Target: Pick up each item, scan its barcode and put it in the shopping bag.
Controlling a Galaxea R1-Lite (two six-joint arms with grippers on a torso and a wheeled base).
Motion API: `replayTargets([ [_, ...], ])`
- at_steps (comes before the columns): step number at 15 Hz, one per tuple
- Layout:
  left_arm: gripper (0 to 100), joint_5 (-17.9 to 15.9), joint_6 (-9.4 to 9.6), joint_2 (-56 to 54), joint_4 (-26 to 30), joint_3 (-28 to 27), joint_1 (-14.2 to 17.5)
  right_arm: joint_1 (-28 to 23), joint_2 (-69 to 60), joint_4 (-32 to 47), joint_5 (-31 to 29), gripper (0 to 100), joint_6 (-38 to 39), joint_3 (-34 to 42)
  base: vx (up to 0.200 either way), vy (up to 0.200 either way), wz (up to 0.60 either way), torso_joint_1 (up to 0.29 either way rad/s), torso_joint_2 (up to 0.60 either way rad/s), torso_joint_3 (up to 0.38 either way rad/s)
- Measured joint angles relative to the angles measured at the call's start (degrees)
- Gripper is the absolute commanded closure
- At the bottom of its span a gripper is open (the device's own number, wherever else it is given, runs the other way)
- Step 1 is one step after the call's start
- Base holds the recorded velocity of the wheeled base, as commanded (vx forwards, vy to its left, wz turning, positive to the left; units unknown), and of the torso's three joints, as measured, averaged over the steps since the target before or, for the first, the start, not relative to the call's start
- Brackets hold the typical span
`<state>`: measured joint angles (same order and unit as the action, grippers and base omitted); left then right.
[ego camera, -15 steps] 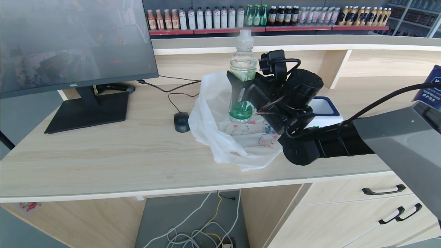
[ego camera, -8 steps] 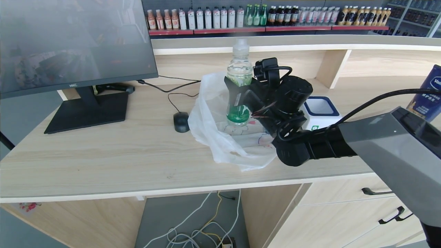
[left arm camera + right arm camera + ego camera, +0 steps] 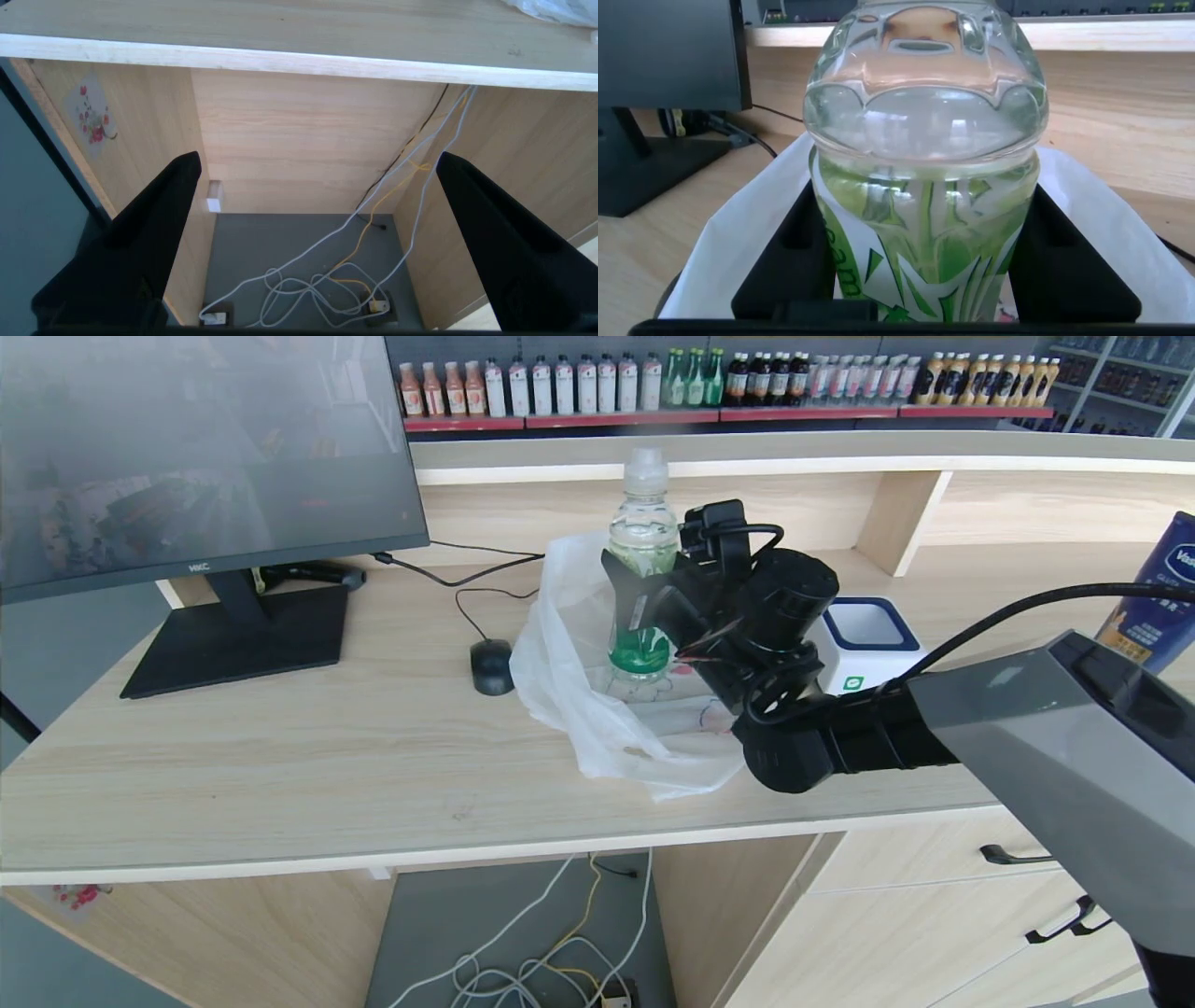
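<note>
While my right claw (image 3: 644,605) is clenching the bottle (image 3: 642,537) upright, I am lowering it leftward, away from the scanner (image 3: 864,633), into the open bag (image 3: 569,681); letting go is coming next.

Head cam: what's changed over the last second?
The right claw, shut on the drink bottle throughout, carried it left and down over the shopping bag, uncovering more of the scanner. Nothing was grasped or released. The shopping bag, mouse and monitor stayed put.
</note>
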<state>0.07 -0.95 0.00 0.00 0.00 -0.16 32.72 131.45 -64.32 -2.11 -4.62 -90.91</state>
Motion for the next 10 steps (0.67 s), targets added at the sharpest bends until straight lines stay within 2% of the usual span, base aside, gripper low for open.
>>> replayTargets([
  [10, 0, 0.0, 0.00, 0.0, 0.0, 0.0, 0.0, 0.2, -2.1, 0.0, 0.0, 100, 0.0, 5.5, 0.000, 0.000, 0.00, 0.000, 0.00, 0.000],
])
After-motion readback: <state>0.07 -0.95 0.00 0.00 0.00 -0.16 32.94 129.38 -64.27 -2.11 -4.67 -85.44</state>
